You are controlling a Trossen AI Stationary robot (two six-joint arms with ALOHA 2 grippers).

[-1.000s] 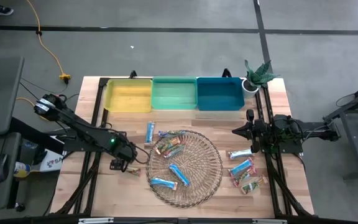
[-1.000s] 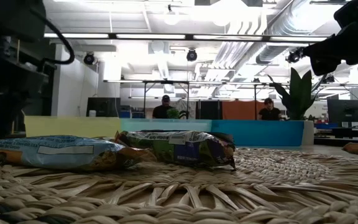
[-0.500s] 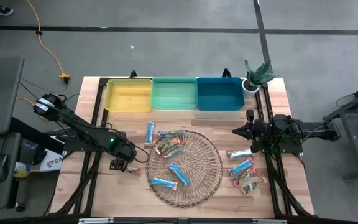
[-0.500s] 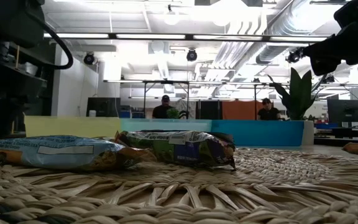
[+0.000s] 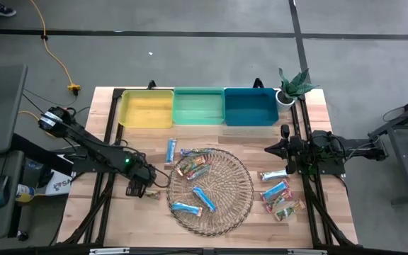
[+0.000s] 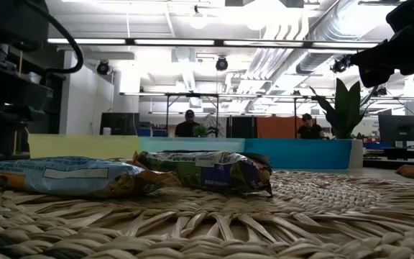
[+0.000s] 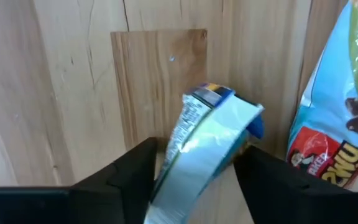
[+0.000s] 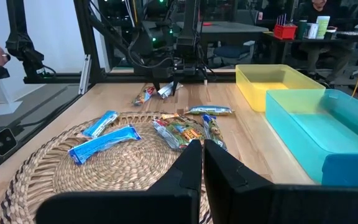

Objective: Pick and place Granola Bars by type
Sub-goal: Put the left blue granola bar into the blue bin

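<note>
the left claw (image 7: 194, 171) is low over the desk (image 7: 73, 93) with its two fingers set either side of a silvery-blue granola bar (image 7: 207, 140), which stands tilted on its edge between them; the jaws are still closing around the wrapper, not yet pressed to it. to do this well, squeeze the bar's middle, not its crimped end, then lift straight up. a colourful bar (image 7: 331, 118) lies just beside the claw and should not be dragged. the bar between the fingers is flat, shiny and crinkled, with a blue end. the right claw (image 8: 202, 158) waits with fingers together, apart from this.
</note>
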